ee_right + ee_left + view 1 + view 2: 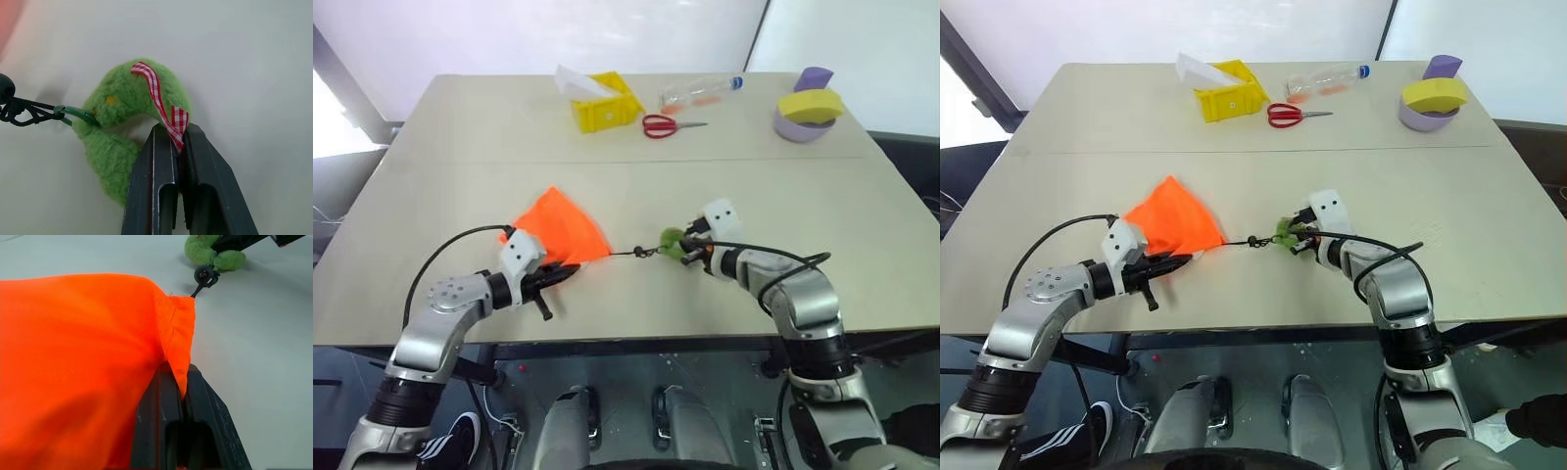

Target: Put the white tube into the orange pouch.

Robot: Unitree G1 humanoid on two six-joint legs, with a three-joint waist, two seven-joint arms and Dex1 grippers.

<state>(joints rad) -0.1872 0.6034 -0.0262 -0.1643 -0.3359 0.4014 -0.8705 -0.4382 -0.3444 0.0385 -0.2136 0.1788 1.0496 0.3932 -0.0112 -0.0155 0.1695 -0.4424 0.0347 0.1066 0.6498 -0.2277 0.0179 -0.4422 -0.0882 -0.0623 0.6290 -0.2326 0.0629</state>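
Item count on the table: one orange pouch, one dark cord running from its corner, one green bobble at the cord's end. At the far edge: one yellow box with a white sheet standing in it, one clear bottle with a blue cap lying on its side, one pair of red-handled scissors, and one lilac bowl with a yellow and a purple thing on it.

The orange pouch lies on the near left part of the table, its mouth corner turned toward my right arm. My left gripper has its two fingers pressed together on a fold of the pouch's hem; the left wrist view confirms orange fabric pinched between the black pads. The cord leaves the pouch just past that fold, through one round black stopper.

My right gripper is likewise closed, pinching one red-and-white checked ribbon that is fixed to the green bobble. The bobble is fuzzy and curled, resting on the table near the middle of the near edge, joined to the cord by a green loop. The cord runs nearly straight between pouch and bobble.

White tube: I cannot locate it on the table; whether it sits inside the pouch I cannot tell.
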